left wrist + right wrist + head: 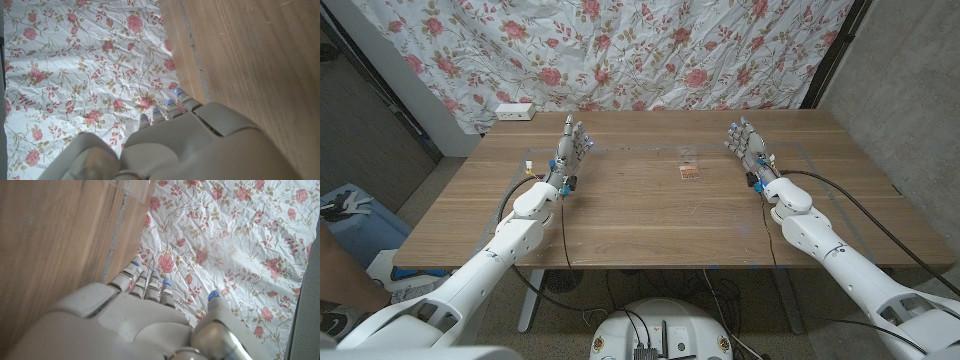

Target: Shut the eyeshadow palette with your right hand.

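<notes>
The right robot hand (747, 143) stands on the right side of the desk (650, 225), its pale grey, smooth-shelled fingers spread and pointing toward the far edge, holding nothing. In the right wrist view the same hand (135, 315) shows rounded plastic segments with small blue marks at the fingertips (167, 283). The left robot hand (570, 148) stands likewise on the left side, fingers apart and empty; in its own wrist view the hand (190, 140) has the same matte, moulded casing.

Between the two hands, a little nearer the right one and well apart from both, the eyeshadow palette (691, 171) lies on the desk. It is a small, flat, rectangular piece with reddish-brown tones; it is too small to tell what its pans hold or how its lid stands.

The desk is a rectangular top of warm brown wood with a fine straight grain. Behind its far edge hangs a crinkled white cloth (620, 50) printed with pink roses. A white power strip (515, 112) sits at the far left corner. Black cables (860, 205) run along both arms.
</notes>
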Motion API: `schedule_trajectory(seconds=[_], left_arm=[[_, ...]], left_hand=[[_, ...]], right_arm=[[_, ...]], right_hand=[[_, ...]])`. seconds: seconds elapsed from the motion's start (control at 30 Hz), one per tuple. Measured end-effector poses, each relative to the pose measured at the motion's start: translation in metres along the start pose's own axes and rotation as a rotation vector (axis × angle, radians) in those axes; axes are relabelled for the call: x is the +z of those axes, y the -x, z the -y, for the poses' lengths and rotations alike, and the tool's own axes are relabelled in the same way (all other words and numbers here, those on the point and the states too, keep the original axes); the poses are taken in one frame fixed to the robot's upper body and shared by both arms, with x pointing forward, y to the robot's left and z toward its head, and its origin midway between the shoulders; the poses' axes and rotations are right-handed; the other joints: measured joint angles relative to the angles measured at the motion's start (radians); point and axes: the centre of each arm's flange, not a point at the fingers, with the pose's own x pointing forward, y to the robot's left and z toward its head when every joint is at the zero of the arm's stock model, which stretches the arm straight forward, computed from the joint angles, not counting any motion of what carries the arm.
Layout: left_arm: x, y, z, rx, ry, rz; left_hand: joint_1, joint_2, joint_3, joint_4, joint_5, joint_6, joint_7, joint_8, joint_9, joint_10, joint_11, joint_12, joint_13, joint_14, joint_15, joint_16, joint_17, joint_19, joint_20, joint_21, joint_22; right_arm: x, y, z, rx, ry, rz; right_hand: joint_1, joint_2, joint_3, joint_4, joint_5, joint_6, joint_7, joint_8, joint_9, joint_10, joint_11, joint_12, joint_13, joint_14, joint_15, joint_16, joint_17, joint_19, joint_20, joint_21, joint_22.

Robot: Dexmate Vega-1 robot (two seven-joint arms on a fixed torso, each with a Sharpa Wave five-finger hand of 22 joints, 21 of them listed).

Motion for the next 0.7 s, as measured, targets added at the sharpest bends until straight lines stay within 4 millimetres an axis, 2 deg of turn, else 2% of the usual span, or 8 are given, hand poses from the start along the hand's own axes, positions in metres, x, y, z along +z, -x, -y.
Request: schedule_trajectory(seconds=[0.07, 0.43, 0.47, 0.7], left_arm=[[0.000, 0.000, 0.000, 0.000, 0.000, 0.000], [0.000, 0.000, 0.000, 0.000, 0.000, 0.000], [0.000, 0.000, 0.000, 0.000, 0.000, 0.000], [0.000, 0.000, 0.000, 0.000, 0.000, 0.000]], left_hand=[[0.000, 0.000, 0.000, 0.000, 0.004, 0.000, 0.000, 0.000, 0.000, 0.000, 0.000, 0.000, 0.000, 0.000, 0.000, 0.000, 0.000, 0.000, 0.000, 0.000, 0.000], [0.000, 0.000, -0.003, -0.003, 0.004, 0.000, 0.000, 0.000, 0.000, 0.000, 0.000, 0.000, 0.000, 0.000, 0.000, 0.000, 0.000, 0.000, 0.000, 0.000, 0.000], [0.000, 0.000, -0.003, -0.003, 0.004, 0.000, 0.000, 0.000, 0.000, 0.000, 0.000, 0.000, 0.000, 0.000, 0.000, 0.000, 0.000, 0.000, 0.000, 0.000, 0.000], [0.000, 0.000, -0.003, -0.003, 0.004, 0.000, 0.000, 0.000, 0.000, 0.000, 0.000, 0.000, 0.000, 0.000, 0.000, 0.000, 0.000, 0.000, 0.000, 0.000, 0.000]], right_arm=[[-0.001, -0.003, -0.002, 0.001, -0.001, 0.001], [0.002, -0.011, -0.006, 0.011, 0.011, 0.029], [0.002, -0.012, -0.006, 0.010, 0.012, 0.028], [0.004, -0.015, -0.006, 0.024, 0.032, 0.040]], right_hand=[[0.013, -0.012, 0.000, 0.000, 0.000, 0.000, 0.000, 0.001, 0.000, 0.000, 0.000, 0.000, 0.000, 0.000, 0.000, 0.000, 0.000, 0.000, 0.000, 0.000, 0.000], [0.013, -0.011, 0.004, -0.004, 0.000, 0.000, 0.000, 0.001, 0.000, 0.000, 0.000, 0.000, 0.000, 0.000, 0.000, 0.000, -0.003, 0.000, 0.000, 0.000, 0.000], [0.002, -0.001, 0.007, -0.007, 0.000, 0.000, 0.000, 0.001, 0.000, 0.000, 0.000, 0.000, 0.000, 0.000, 0.000, 0.000, -0.003, 0.000, 0.000, 0.000, 0.000], [0.011, 0.011, 0.008, -0.008, 0.000, 0.005, -0.005, 0.001, 0.000, 0.000, 0.000, 0.000, 0.000, 0.000, 0.000, 0.000, -0.003, 0.000, 0.000, 0.000, 0.000]])
